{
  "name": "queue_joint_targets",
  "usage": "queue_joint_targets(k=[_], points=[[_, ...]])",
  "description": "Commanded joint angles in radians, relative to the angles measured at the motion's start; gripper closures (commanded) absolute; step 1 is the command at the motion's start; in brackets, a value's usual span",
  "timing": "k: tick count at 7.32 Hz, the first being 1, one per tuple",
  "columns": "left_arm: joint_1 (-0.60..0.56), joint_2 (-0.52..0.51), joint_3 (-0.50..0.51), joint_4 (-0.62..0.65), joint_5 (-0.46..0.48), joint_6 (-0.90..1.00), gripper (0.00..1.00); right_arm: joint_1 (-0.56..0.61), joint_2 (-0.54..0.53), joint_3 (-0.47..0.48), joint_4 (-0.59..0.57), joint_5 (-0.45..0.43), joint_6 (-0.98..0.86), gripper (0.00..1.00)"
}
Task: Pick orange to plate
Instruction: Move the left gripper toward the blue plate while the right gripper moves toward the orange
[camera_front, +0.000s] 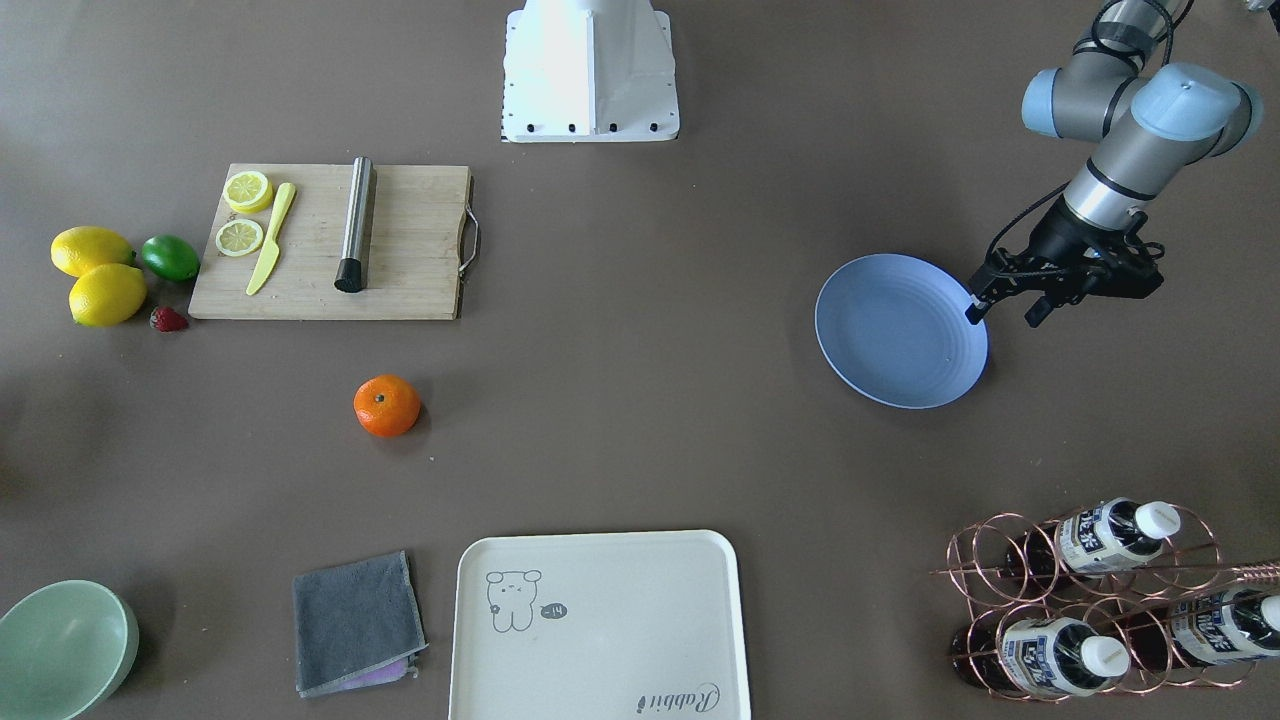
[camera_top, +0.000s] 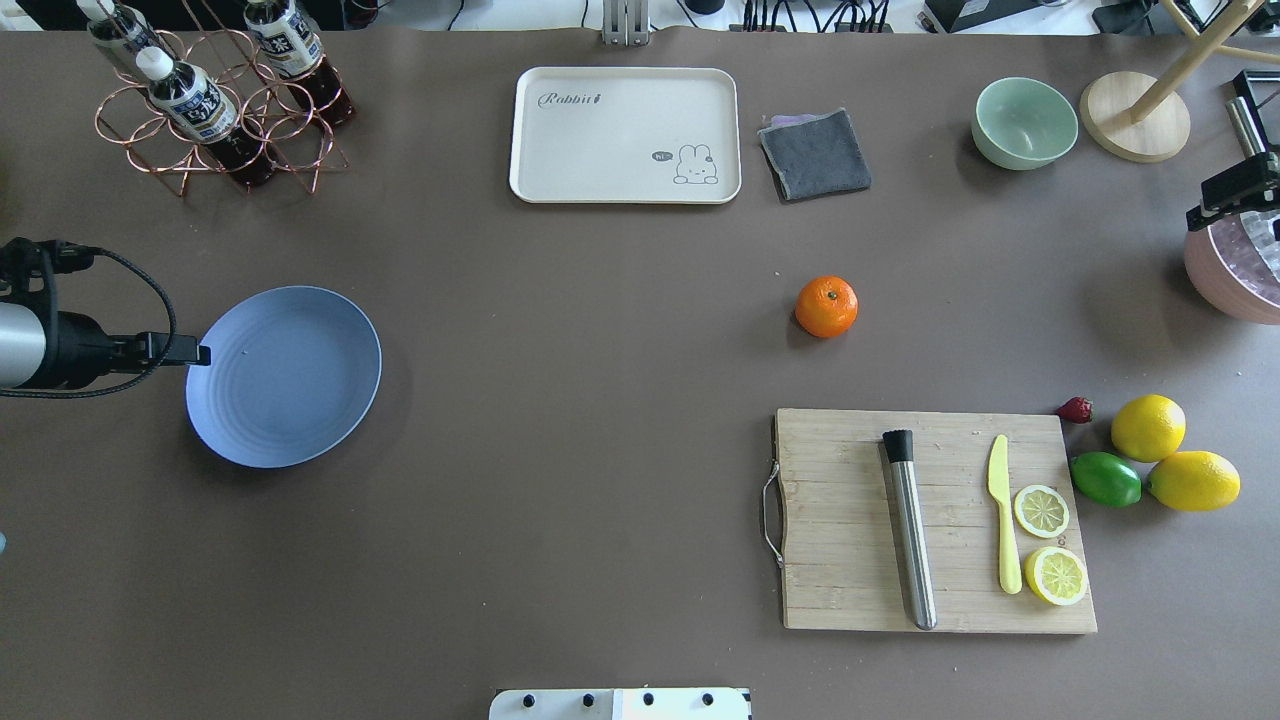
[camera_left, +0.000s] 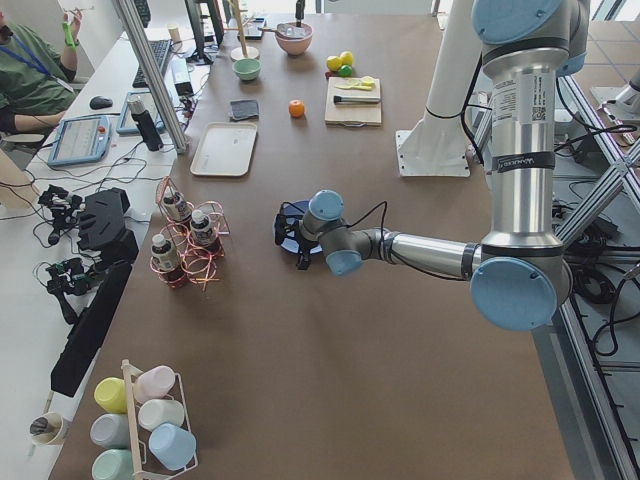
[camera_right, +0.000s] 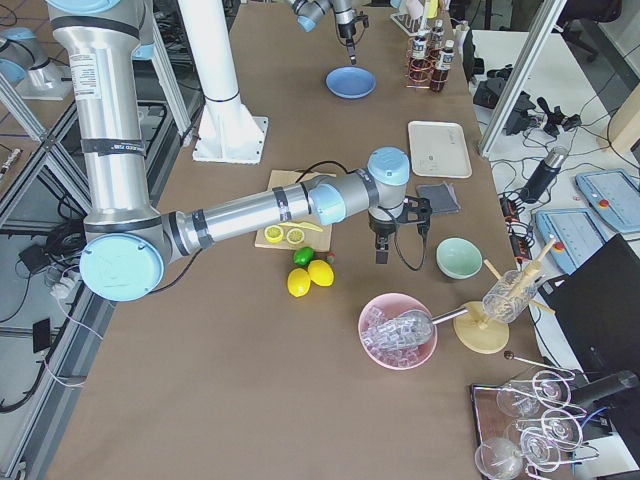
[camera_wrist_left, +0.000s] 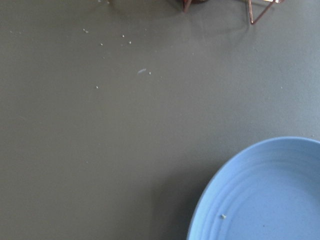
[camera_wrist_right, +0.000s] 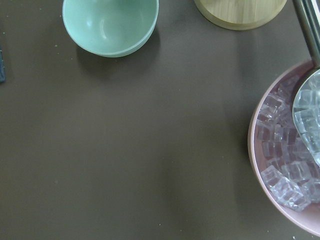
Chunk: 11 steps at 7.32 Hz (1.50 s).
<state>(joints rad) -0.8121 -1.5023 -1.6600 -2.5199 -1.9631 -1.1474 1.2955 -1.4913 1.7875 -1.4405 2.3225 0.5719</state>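
- The orange (camera_front: 387, 405) is sitting on the table, well apart from the plate (camera_front: 900, 330).
- The left gripper (camera_front: 1004, 314) is right at the plate's rim, fingers spread apart and holding nothing. Touching the rim or not, can't tell.
- The right gripper (camera_right: 384, 250) hangs far from the plate, beyond the orange. Fingers apart.

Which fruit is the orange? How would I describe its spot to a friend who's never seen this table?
Find the wooden cutting board. Between it and the grey cloth lies one round fruit by itself, the orange. It is bright orange, whereas the whole fruits clustered at the board's end are yellow lemons and a green lime.
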Motion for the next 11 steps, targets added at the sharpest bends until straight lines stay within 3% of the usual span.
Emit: queue_joint_targets(k=[1,2,3,4,7,8,10,11], points=[[0.066,-0.007,0.009,0.0,0.052,-0.002,0.15,-0.019,0.005,0.0,0.009,-0.005,0.022,0.0],[0.067,-0.013,0.017,0.0,0.052,-0.002,0.3,-0.022,0.011,-0.002,0.009,-0.006,0.022,0.0],[0.067,-0.013,0.022,-0.002,0.05,0.001,0.73,-0.024,0.011,0.0,0.009,-0.018,0.022,0.0],[0.067,-0.013,0.025,-0.002,0.052,0.008,1.0,-0.025,0.011,0.0,0.009,-0.018,0.022,0.0],[0.059,-0.009,0.02,-0.029,0.041,-0.009,1.0,-0.028,0.013,0.001,0.009,-0.017,0.023,0.0],[0.045,-0.012,0.002,-0.025,-0.004,-0.011,1.0,-0.028,0.014,0.004,0.009,-0.015,0.022,0.0],[-0.104,-0.036,-0.017,-0.019,-0.235,-0.011,1.0,-0.041,0.049,0.004,0.009,-0.017,0.066,0.0],[-0.123,-0.067,-0.03,-0.002,-0.264,-0.015,1.0,-0.071,0.066,0.004,0.009,-0.02,0.104,0.0]])
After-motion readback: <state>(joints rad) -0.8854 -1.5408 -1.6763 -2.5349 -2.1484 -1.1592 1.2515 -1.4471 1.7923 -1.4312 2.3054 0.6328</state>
